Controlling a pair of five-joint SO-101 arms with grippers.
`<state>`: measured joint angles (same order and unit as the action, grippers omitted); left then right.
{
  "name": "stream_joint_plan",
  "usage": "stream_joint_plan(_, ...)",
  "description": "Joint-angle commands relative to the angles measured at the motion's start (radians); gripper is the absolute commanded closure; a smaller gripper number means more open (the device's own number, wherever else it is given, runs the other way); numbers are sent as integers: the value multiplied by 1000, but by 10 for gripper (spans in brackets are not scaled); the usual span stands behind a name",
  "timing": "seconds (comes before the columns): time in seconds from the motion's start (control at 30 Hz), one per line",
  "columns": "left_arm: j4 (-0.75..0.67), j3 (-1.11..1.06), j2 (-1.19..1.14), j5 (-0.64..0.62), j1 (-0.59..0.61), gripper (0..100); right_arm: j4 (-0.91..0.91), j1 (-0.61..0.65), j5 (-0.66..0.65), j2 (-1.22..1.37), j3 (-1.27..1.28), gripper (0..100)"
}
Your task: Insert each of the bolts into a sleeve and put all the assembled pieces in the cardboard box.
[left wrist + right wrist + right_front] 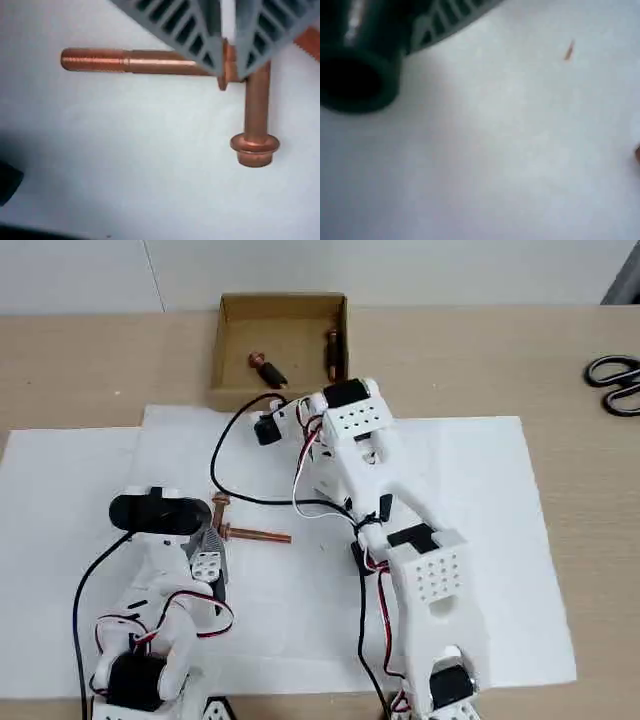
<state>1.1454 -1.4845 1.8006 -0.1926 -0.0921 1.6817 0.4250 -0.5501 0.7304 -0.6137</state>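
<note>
Left jaws just above the head of one bolt (150, 62), well short of the cardboard box (216, 350). Second bolt (256, 110) lies crosswise just beside that head. Right jaws clamped on black sleeve (390, 70), near the box. Risks: the lift may drag the second bolt along. Gripped at the head alone, the shank may droop and miss the bore.

Support surface: light wooden table (80, 360), level.

Items resting directly on it:
1. White paper sheet (470, 470), flat, covering the centre and the 6 o'clock half of the table.
2. Cardboard box (218, 340), open-topped, at 12 o'clock. Its near wall meets the sheet's far edge.
3. Scissors (615, 385), at 2 o'clock, on bare wood and well apart from the sheet.

On the sheet, toward 9 o'clock: crosswise bolt (262, 535), shank pointing to 3 o'clock, and second bolt (219, 505), head toward 12 o'clock. The two touch at a right angle.
</note>
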Motion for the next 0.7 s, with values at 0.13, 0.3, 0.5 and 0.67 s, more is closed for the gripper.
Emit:
stream_joint_plan(0.13,-20,12,11,5,2,994,24,4,97,-21,-281,991)
stream_joint_plan(0.3,-52,8,11,5,2,994,41,8,173,-21,-422,992)
stream_joint_plan(0.5,-48,5,11,3,2,994,42,7,230,-44,-585,995)
stream_joint_plan(0.67,-48,5,11,2,2,994,35,22,244,-108,-746,996)
